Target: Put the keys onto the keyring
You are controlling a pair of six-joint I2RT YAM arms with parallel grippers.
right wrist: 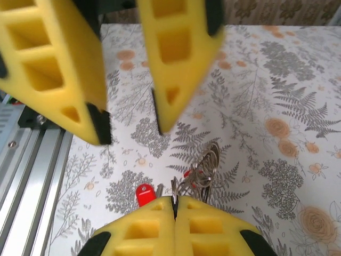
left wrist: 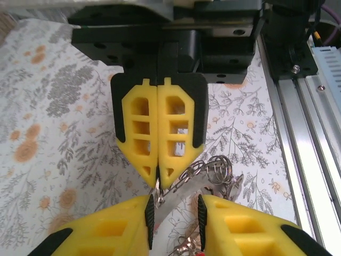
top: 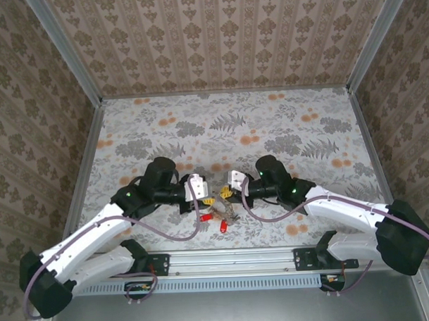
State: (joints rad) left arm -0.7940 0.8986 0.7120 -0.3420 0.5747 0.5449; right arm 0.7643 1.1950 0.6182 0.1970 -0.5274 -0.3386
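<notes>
My two grippers meet tip to tip near the table's front middle. The right gripper (right wrist: 174, 201) is shut on the edge of a thin grey wire loop, the keyring (right wrist: 174, 188). A bunch of smaller rings (right wrist: 208, 160) hangs beside it. In the left wrist view the right gripper (left wrist: 158, 181) pinches the keyring (left wrist: 157, 191) at its tip. My left gripper (left wrist: 173, 205) is open. A silver key blade (left wrist: 181, 194) runs slantwise through its gap. Red-headed keys (top: 202, 219) (top: 222, 227) lie under the grippers, and one red head (right wrist: 144, 193) shows beside my right fingers.
The aluminium rail (top: 232, 262) runs along the near edge just in front of the keys, and shows again (left wrist: 314, 133) at the right of the left wrist view. The floral tabletop (top: 234, 124) stretches back to the patterned walls (top: 217, 40).
</notes>
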